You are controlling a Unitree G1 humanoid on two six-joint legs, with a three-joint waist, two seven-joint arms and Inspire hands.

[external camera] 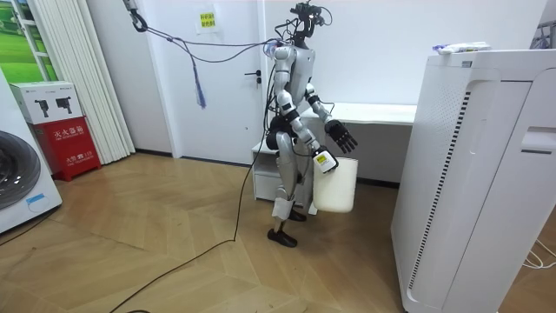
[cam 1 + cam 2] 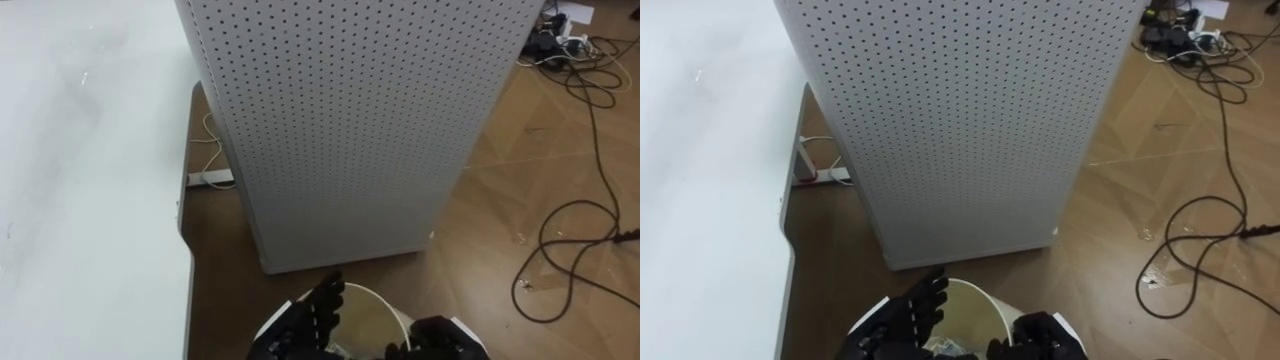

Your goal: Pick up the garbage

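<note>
Nothing legible from where I stand: the yellow notice (image 1: pixel 207 19) on the door (image 1: pixel 228 87) and the white lettering on the red box (image 1: pixel 68 143) are too small to read.

One white bucket (image 1: pixel 337 187); one tall white perforated cabinet (image 1: pixel 478 174); one white table (image 1: pixel 382 113); one washing machine (image 1: pixel 17 183); one red box (image 1: pixel 68 143); one white box (image 1: pixel 48 100); one door (image 1: pixel 230 78); one power strip (image 2: pixel 210 178).

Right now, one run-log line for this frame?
left robot hand: open, above bin | right robot hand: curled on bin rim | ahead: perforated cabinet | left: table
</note>
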